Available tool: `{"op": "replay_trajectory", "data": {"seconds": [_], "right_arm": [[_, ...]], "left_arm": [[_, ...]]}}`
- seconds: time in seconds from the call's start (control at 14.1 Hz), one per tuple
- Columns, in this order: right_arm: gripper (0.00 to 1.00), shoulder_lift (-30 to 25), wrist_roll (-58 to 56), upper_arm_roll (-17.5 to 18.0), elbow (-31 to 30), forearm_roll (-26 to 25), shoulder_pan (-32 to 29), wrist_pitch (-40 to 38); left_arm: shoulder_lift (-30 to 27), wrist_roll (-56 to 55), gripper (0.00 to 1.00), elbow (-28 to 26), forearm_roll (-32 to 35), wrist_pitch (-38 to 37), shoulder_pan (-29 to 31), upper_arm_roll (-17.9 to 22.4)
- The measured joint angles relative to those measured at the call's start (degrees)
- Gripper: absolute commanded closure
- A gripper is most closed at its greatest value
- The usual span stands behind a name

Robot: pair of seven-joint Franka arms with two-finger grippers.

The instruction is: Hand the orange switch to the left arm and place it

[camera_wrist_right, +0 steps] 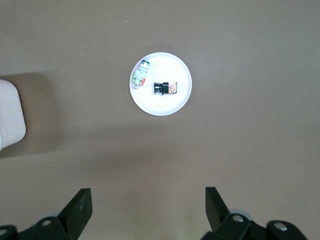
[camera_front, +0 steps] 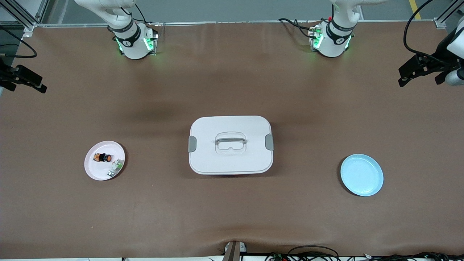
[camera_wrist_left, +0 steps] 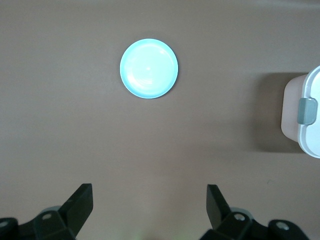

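The orange switch [camera_front: 104, 157], a tiny black cylinder with an orange cap, lies on a pink plate [camera_front: 95, 170] toward the right arm's end of the table. It also shows in the right wrist view [camera_wrist_right: 165, 88]. The white box [camera_front: 217, 159] with grey clips and handle stands mid-table. My right gripper [camera_wrist_right: 148, 195] is open and empty, high over bare table beside the pink plate [camera_wrist_right: 160, 106]. My left gripper [camera_wrist_left: 150, 192] is open and empty, high over bare table beside a blue plate [camera_wrist_left: 149, 68].
A small white-and-green component [camera_front: 115, 167] lies on the pink plate beside the switch. The empty blue plate [camera_front: 361, 175] sits toward the left arm's end. The box's edge shows in both wrist views [camera_wrist_left: 307, 110] [camera_wrist_right: 10, 115]. Brown table surface surrounds everything.
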Motion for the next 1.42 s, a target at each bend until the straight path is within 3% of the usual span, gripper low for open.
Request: {"op": "replay_trajectory", "data": {"seconds": [0.92,1.42], "right_arm": [[0.00,13.54,0.01,-0.63,-0.28,0.02,-0.37,6.66],[0.00,20.49,0.01,-0.66,-6.92,0.03,-0.85,21.96]], "left_arm": [[0.00,0.00,0.00,-0.28,0.00,-0.40,0.00,0.00],[-0.01,0.00,0.00,-0.78,0.00,-0.39,0.00,0.00]]}}
